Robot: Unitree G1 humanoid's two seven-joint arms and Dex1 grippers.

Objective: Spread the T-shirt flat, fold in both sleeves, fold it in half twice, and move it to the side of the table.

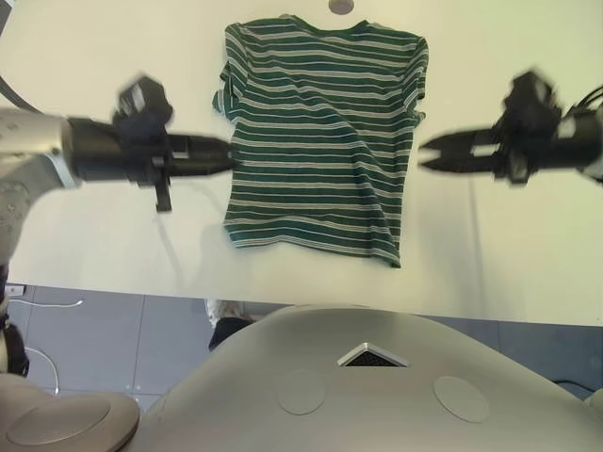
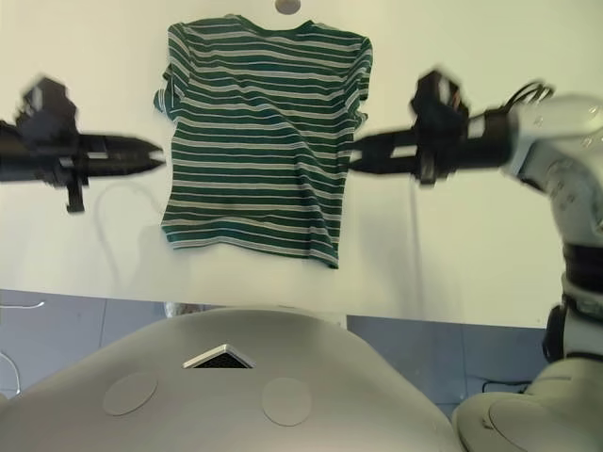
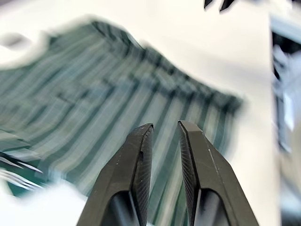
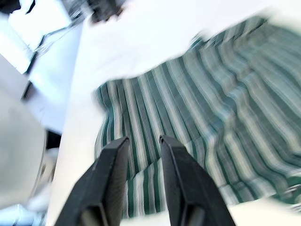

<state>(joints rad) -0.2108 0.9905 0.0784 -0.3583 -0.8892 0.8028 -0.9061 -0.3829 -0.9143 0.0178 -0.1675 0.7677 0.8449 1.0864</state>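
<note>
Our white worktop (image 1: 94, 235) carries the green striped T-shirt (image 1: 320, 141), which lies spread near the middle, collar toward the far edge and hem toward us. Our left claw (image 1: 226, 156) sits level at the shirt's left edge; it is above the cloth, not touching it. Its fingers (image 3: 141, 155) stand a narrow gap apart, gripping nothing. Our right claw (image 1: 429, 153) hangs just beside the shirt's right edge, also slightly parted and holding nothing. A small grey disc (image 1: 340, 7) sits beyond the collar.
</note>
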